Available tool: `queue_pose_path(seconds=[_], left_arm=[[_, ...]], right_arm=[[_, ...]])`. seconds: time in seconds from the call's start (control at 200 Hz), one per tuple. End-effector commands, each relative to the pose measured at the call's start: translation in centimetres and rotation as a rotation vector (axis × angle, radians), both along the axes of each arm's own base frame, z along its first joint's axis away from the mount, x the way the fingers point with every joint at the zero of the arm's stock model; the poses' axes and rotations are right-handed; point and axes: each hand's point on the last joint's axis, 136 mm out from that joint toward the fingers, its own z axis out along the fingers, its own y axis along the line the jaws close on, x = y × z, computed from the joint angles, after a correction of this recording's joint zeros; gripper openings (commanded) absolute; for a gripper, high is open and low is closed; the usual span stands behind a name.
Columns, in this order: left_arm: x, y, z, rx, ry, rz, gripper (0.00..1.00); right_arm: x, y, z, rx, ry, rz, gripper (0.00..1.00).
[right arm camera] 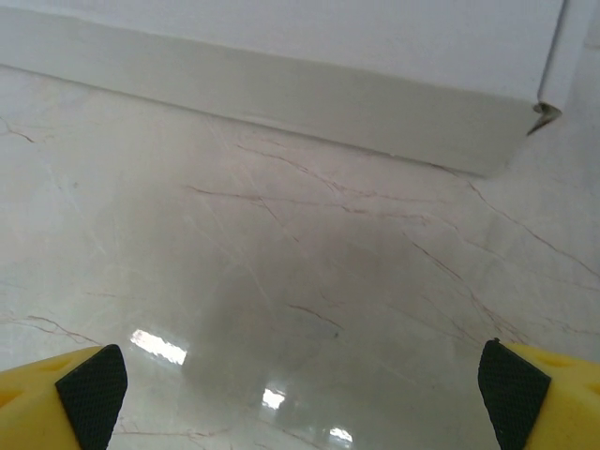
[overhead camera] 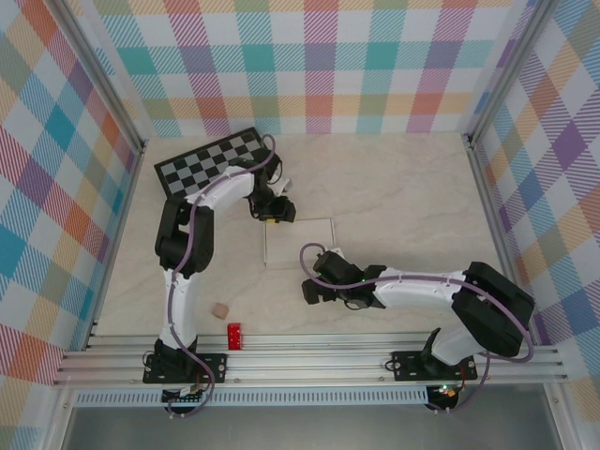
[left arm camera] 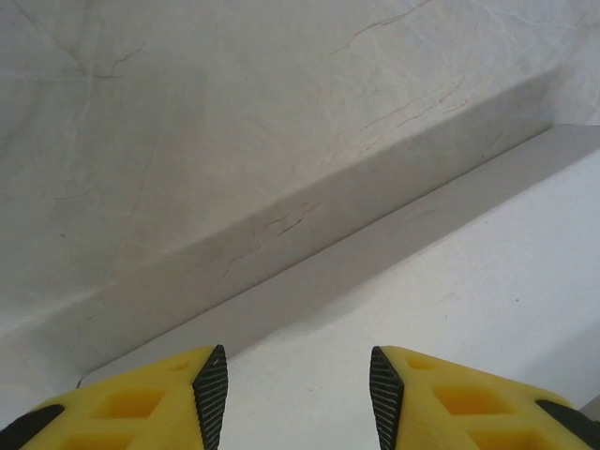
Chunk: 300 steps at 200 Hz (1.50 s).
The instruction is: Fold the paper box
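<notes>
A: Item one, the paper box (overhead camera: 300, 246). Location?

B: On the beige marbled tabletop (overhead camera: 403, 197), roughly central, between the two arms. White, rectangular, lying flat, well short of the checkerboard in size.

A: Item two, left gripper (overhead camera: 277, 212).

B: Over the box's far left corner. In the left wrist view its jaws stand apart with nothing between them. The yellow fingers (left arm camera: 141, 403) with black ribbed pads sit above the white top face. One raised edge of the box runs diagonally ahead of them, with the tabletop beyond. I cannot tell whether the fingers touch the cardboard.

A: Item three, right gripper (overhead camera: 311, 289).

B: On the near side of the box, close to its near edge but apart from it. Its jaws are spread wide and hold nothing. In the right wrist view a stretch of glossy tabletop lies between the fingertips (right arm camera: 89, 389) and the box's low side wall, and one box corner shows at the upper right.

A: Other stock?

B: Black-and-grey checkerboard (overhead camera: 211, 161), far left, partly under the left arm. Small tan cube (overhead camera: 219, 309) and red block (overhead camera: 234, 335), near left, well apart from the box. The red block is at the aluminium rail (overhead camera: 319, 356). Plaid walls (overhead camera: 319, 66) on three sides.
</notes>
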Motion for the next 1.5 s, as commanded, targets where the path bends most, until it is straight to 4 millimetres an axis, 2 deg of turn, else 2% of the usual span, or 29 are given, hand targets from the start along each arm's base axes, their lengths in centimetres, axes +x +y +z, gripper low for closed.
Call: queue_pose_path(seconds=[0.0, 0.07, 0.155, 0.325, 0.49, 0.61, 0.785, 0.89, 1.005, 1.125, 1.325, 1.4, 1.495], left_arm=[[1.3, -0.5, 0.8, 0.019, 0.013, -0.003, 0.47], [2.1, -1.6, 0.7, -0.002, 0.04, -0.015, 0.46], [2.0, -2.2, -0.7, -0.001, 0.083, -0.018, 0.46], [0.7, -2.9, -2.5, -0.005, 0.122, -0.017, 0.46], [-0.8, -3.7, -3.0, -0.002, 0.144, -0.055, 0.46], [-1.8, -3.9, -3.4, -0.007, 0.168, -0.062, 0.45], [-3.6, -4.1, -4.3, -0.023, 0.221, -0.067, 0.43], [-4.9, -4.5, -5.0, -0.032, 0.257, -0.085, 0.43], [-6.6, -5.2, -5.7, -0.03, 0.297, -0.112, 0.41], [-8.2, -5.3, -6.4, -0.023, 0.338, -0.124, 0.41], [-10.7, -5.7, -7.0, -0.049, 0.408, -0.124, 0.4], [-11.5, -5.9, -6.7, -0.053, 0.416, -0.136, 0.4], [-12.1, -6.0, -6.4, -0.065, 0.427, -0.14, 0.4]], right_arm=[[1.6, 1.5, 1.7, 0.028, -0.081, -0.01, 1.0], [1.7, 1.5, 1.4, 0.024, -0.072, -0.037, 1.0], [1.7, 2.1, 0.8, 0.021, -0.047, -0.069, 1.0], [2.0, 3.5, 0.6, 0.012, -0.062, -0.092, 1.0], [2.8, 4.6, -0.2, 0.035, -0.092, -0.082, 1.0], [3.6, 4.5, -0.5, 0.033, -0.171, -0.095, 1.0], [3.8, 3.3, -3.2, -0.026, -0.206, -0.126, 1.0], [4.0, 4.0, -4.2, -0.023, -0.257, -0.064, 1.0], [4.7, 5.8, -4.2, -0.002, -0.339, 0.019, 1.0], [6.2, 7.7, -3.2, 0.011, -0.435, 0.054, 1.0], [9.1, 10.8, -1.8, 0.046, -0.548, 0.018, 1.0], [10.0, 11.1, -1.4, 0.039, -0.556, -0.021, 1.0], [11.4, 9.2, -0.8, -0.001, -0.558, -0.141, 1.0]])
